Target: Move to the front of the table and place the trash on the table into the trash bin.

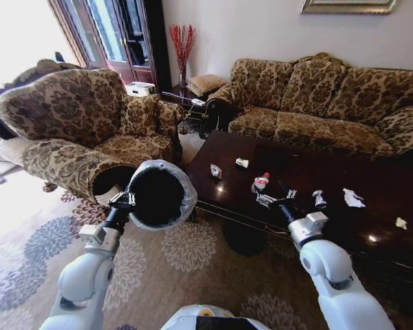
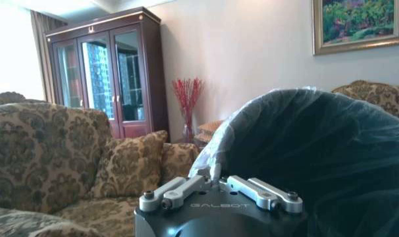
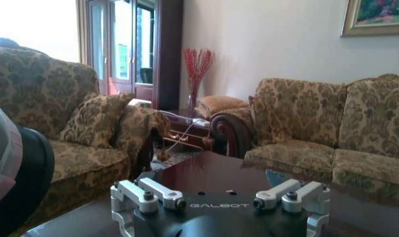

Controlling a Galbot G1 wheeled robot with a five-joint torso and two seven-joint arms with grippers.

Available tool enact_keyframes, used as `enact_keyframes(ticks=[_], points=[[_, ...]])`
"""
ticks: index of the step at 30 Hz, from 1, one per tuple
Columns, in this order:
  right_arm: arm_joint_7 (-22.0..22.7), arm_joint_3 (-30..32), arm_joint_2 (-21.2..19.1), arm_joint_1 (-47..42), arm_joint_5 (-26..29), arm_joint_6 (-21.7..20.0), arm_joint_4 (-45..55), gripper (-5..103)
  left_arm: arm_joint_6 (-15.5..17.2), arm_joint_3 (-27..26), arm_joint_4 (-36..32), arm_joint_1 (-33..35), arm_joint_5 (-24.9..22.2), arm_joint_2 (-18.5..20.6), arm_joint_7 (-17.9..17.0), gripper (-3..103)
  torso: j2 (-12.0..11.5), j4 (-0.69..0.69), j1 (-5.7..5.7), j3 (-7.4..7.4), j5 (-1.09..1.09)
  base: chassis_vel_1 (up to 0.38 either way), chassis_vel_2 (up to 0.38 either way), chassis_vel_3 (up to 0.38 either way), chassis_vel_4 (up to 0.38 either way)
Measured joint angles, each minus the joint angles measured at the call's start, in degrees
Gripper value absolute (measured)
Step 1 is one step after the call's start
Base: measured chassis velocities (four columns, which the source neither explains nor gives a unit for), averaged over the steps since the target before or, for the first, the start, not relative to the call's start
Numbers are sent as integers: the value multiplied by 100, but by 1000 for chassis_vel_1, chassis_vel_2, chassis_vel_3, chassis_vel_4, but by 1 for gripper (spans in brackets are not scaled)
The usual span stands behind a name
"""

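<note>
My left gripper (image 1: 127, 200) is shut on the rim of the trash bin (image 1: 158, 194), holding it up beside the table's left end with its dark mouth facing me. In the left wrist view the fingers (image 2: 209, 174) pinch the bag-lined rim of the trash bin (image 2: 318, 163). My right gripper (image 1: 277, 198) hovers open over the table (image 1: 227, 148), just short of a clear bottle with a red cap (image 1: 260, 182). More trash lies on the table: a wrapper (image 1: 215, 171), crumpled paper (image 1: 241, 163), a small crushed bottle (image 1: 319, 199), white paper (image 1: 352, 199) and a scrap (image 1: 400, 223).
A patterned armchair (image 1: 76, 124) stands left of the bin, and a long sofa (image 1: 330, 103) runs behind the table. A side table (image 1: 186, 100) with a red-twig vase fills the corner. Patterned carpet (image 1: 193, 254) lies in front of me.
</note>
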Motion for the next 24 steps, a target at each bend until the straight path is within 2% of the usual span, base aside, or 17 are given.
enact_keyframes(ticks=[12, 24], points=[[-3, -264, -6, 134, -103, 2, -127, 100, 8, -33, 129, -73, -6, -7, 19, 0, 0, 1, 0, 0, -1, -183, 179, 169, -179], [-7, -273, -2, 138, -111, -2, -132, 100, 7, -38, 132, -74, -9, -6, 26, 0, 1, 0, -2, -2, -3, -183, 178, 183, -174]])
